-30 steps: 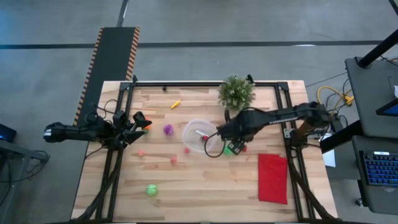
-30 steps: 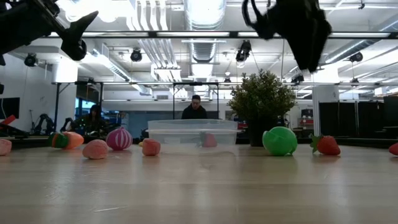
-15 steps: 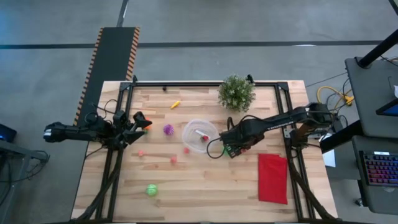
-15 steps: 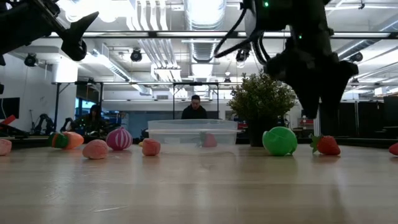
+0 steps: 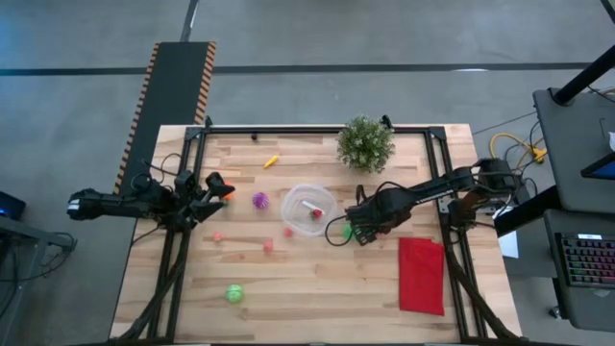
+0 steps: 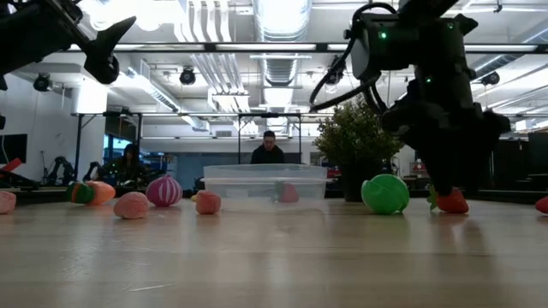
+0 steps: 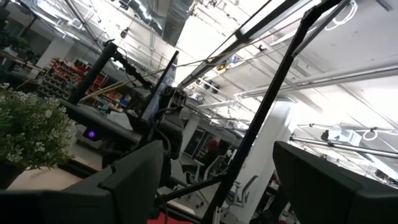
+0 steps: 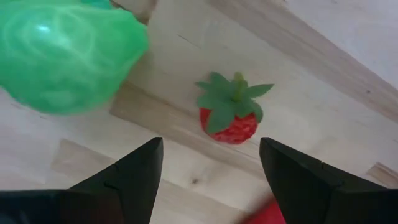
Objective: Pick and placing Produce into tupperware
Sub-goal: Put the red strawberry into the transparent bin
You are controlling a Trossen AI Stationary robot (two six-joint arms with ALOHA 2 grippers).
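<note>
The strawberry [image 8: 229,116] lies on the bench [image 5: 317,288] just right of the bowl [image 5: 309,210], beside a green vegetable [image 8: 65,56]. The right gripper [image 8: 211,168] hangs over it, jaws wide and empty. Closing off-centre could squirt the berry away or nudge the green piece. Left gripper [image 5: 213,187] waits, open. No writing is readable.

A grey concrete floor [image 5: 384,38] surrounds the wooden table [image 5: 317,288]. Beyond it, ceiling ducts [image 6: 278,64] and bright light fixtures [image 6: 282,13] hang overhead, and a person [image 6: 268,149] sits behind.

Probably a lab: exposed ceiling ducts [image 6: 276,51], workstations.
</note>
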